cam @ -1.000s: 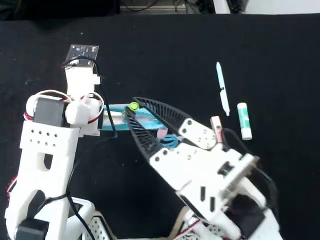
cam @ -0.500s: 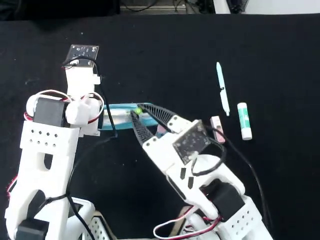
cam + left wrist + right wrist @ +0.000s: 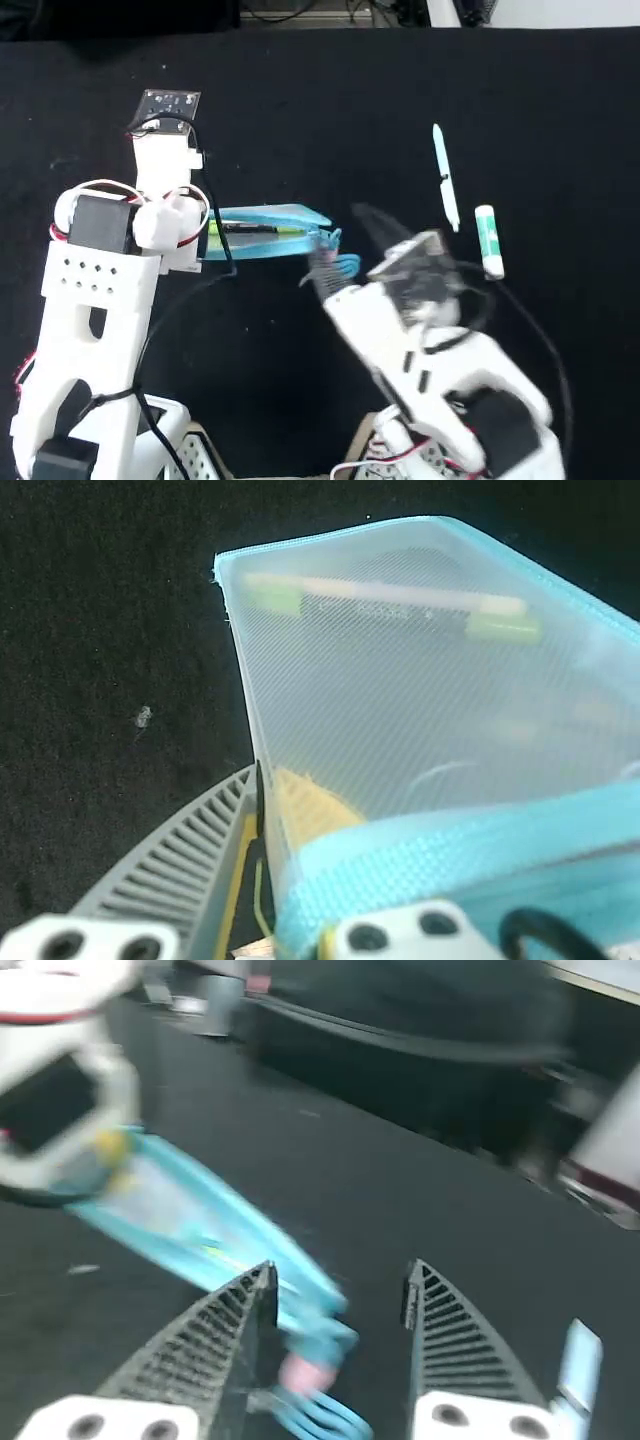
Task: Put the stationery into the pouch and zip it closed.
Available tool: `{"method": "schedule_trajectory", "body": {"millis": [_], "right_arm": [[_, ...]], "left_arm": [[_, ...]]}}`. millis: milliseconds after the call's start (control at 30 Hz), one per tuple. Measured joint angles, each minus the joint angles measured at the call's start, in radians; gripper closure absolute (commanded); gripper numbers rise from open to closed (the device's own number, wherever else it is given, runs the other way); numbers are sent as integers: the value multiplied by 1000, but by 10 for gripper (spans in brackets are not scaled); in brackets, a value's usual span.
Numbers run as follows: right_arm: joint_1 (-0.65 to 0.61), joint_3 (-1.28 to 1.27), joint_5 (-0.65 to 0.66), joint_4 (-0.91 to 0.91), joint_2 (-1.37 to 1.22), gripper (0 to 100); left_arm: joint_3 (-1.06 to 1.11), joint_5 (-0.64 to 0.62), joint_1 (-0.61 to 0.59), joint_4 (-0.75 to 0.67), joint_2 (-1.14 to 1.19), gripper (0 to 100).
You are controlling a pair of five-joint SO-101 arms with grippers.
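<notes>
Right fingers (image 3: pixel 455 1340) withdrew, open, empty; left fingers (image 3: pixel 180 870) grip pouch (image 3: pixel 265 222); one pen (image 3: pixel 445 180), one glue-stick (image 3: pixel 488 242).

Translucent, finely textured plastic pouch (image 3: pixel 400 730) against a matt black tablecloth (image 3: pixel 300 100).

Your left arm (image 3: pixel 90 300) rises folded at the elbow, and your left hand (image 3: pixel 203 238) is clamped on the end of the pouch (image 3: pixel 265 230). Your right arm (image 3: pixel 430 340) leans forward, and your right hand (image 3: pixel 340 1278) has its fingers spread apart.
</notes>
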State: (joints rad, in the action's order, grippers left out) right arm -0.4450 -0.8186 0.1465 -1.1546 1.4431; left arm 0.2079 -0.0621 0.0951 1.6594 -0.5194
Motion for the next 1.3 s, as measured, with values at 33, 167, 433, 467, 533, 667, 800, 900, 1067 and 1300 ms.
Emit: {"method": "schedule_trajectory", "body": {"millis": [33,167,433,467,533,667,800,900,1067,1300], "right_arm": [[60,11,0,-25,0,805],[307,6,0,-52,-9,804],[612,-74,69,-52,-290,804],[638,-74,81,-52,-339,804],[684,-74,106,-52,-460,804],[775,-44,161,-52,-683,804],[824,44,176,-52,-904,804],[825,112,180,-52,-1048,804],[812,199,180,-52,-1226,804],[753,227,180,25,-1376,804]], "left_arm": [[2,2,0,0,0,970],[2,2,0,0,0,970],[2,2,0,0,0,970],[2,2,0,0,0,970],[2,2,0,0,0,970],[2,2,0,0,0,970],[2,2,0,0,0,970],[2,2,0,0,0,970],[2,2,0,0,0,970],[2,2,0,0,0,970]]}}
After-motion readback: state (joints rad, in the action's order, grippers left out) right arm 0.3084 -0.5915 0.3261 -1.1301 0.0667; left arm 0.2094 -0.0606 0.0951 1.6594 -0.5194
